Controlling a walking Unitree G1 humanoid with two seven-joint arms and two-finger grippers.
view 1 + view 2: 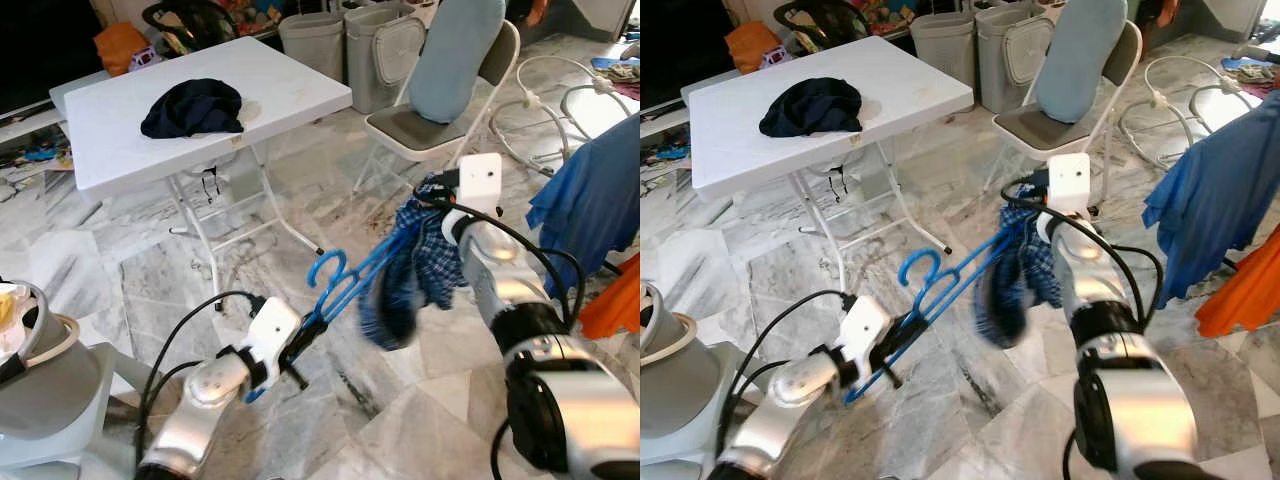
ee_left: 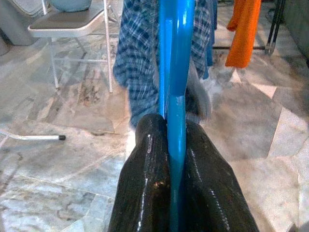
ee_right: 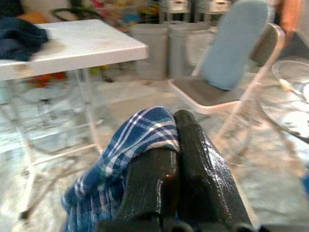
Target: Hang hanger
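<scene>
Over marble floor (image 1: 300, 200), left pincer (image 2: 176, 145) clamps blue hanger (image 1: 345, 280).

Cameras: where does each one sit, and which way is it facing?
Eye views: on the head, looking down at both arms holding the hanger and shirt.
Left wrist: along the left hand, shut on the hanger, toward the shirt.
Right wrist: along the right hand, pinching the shirt, toward the table and chair.
All share the shirt.

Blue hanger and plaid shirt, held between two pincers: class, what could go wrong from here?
1. The left pincer grips the blue hanger at one end only, so it may twist or slip.
2. The plaid shirt is bunched at the right pincer and could slide onto the marble floor.
</scene>
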